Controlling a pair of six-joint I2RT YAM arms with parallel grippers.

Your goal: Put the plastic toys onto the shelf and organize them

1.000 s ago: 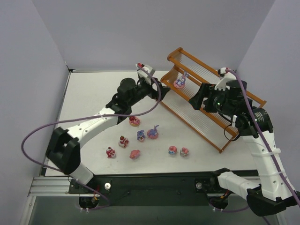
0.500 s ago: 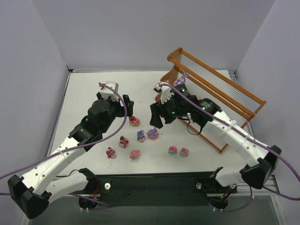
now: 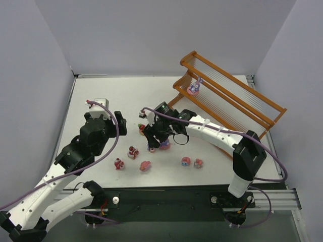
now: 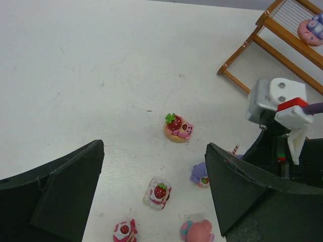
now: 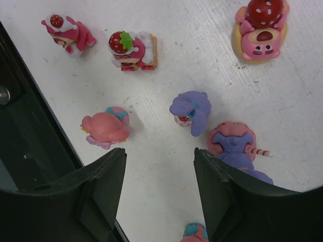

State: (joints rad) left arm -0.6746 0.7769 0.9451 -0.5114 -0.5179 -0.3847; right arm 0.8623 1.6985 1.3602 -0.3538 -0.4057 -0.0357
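1. A white table (image 3: 101,96), seen from above, has an orange-brown wooden shelf (image 3: 237,98) with three stepped tiers standing at its far right.
2. One purple long-eared figurine (image 3: 194,88) on a round pink base stands on the shelf near its left end.
3. The other eight plastic toys (image 3: 145,166), pink, red and purple, sit loose on the table in front of the shelf, clustered near the middle.
4. The right gripper (image 5: 159,151) hangs low over this cluster with its jaws apart and nothing between them.
5. A small purple bunny toy (image 5: 191,112) lies just ahead of its fingertips, and a pink-based purple toy (image 5: 234,143) sits partly behind one finger.
6. The left gripper (image 4: 154,147) is above the table to the left of the cluster, its jaws wide and empty.
7. A strawberry-topped bear toy (image 4: 177,127) lies on the table beyond the left gripper's fingers.
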